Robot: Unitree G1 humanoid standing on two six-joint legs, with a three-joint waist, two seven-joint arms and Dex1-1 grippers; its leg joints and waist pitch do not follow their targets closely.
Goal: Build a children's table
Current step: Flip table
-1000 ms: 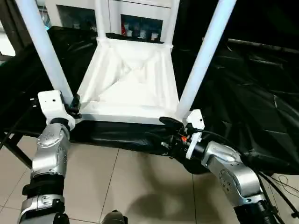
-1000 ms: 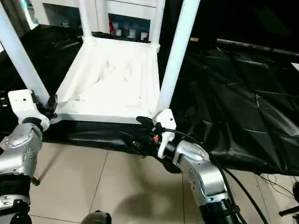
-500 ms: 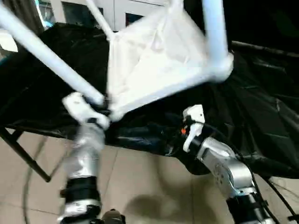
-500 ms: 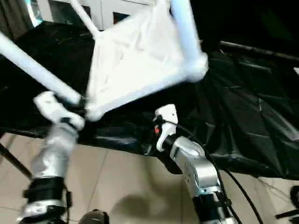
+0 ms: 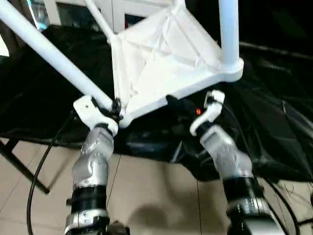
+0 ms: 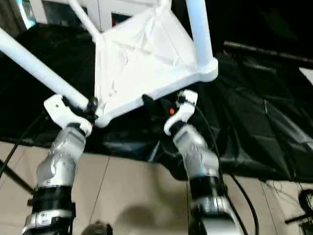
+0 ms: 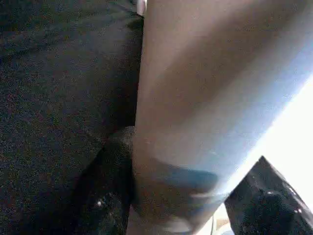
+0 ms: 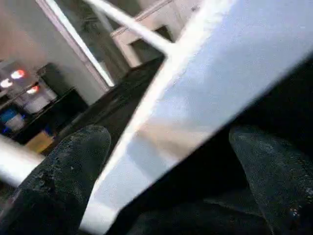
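The children's table hangs upside down and tilted above the black sheet, the ribbed underside of its white top (image 5: 161, 58) turned toward me. White tubular legs stick out from its corners: one (image 5: 49, 49) slants up to the left, one (image 5: 228, 29) rises at the right. My left gripper (image 5: 115, 106) is shut on the left leg just beside its corner socket; in the left wrist view that leg (image 7: 205, 98) sits between the black fingers (image 7: 115, 161). My right gripper (image 5: 181, 105) stands open under the top's near edge (image 8: 195, 98), its fingers (image 8: 63, 166) either side of it.
A black sheet (image 5: 274, 112) covers the work surface under and around the table. A white glass-door cabinet (image 5: 73, 10) stands behind. Tiled floor (image 5: 156, 196) lies in front, with a black stand leg (image 5: 22, 169) at the left and cables (image 5: 293, 196) at the right.
The table has gone from lying flat to tipped up, its right near corner risen. My left gripper moved right with the leg. My right gripper moved up under the near edge.
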